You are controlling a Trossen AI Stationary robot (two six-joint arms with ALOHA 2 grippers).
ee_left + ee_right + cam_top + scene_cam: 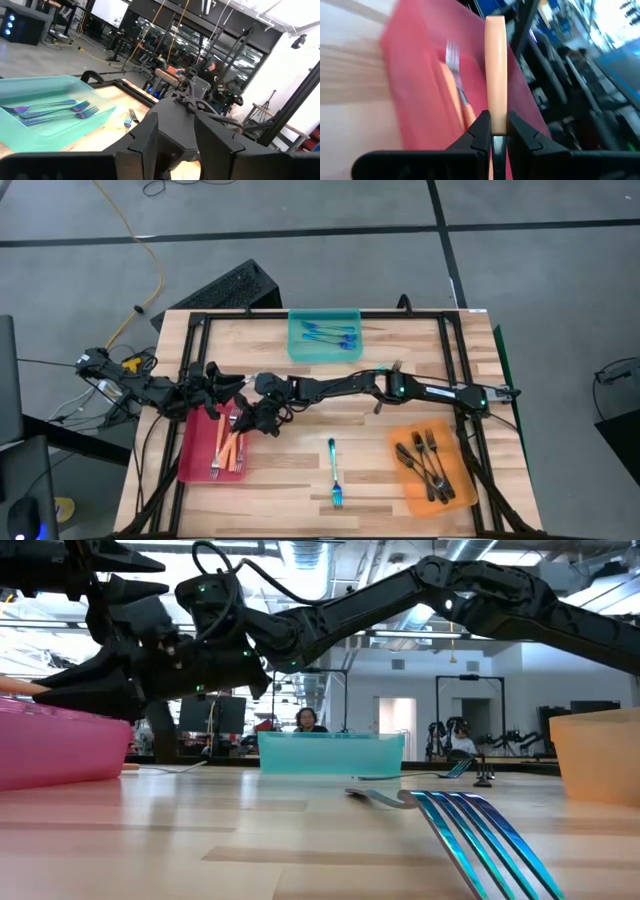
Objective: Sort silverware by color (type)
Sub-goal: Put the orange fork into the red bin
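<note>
I see the wooden table (300,480) carrying a red tray (197,460) at left, a teal tray (300,348) at the far edge, an orange tray (405,480) at right, and one blue fork (335,473) lying bare near the front.

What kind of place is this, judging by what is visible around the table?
Probably a robotics lab or workshop. Beyond the wooden table the low view shows an open hall with a person seated at a desk, metal frames and ceiling strip lights.
</note>
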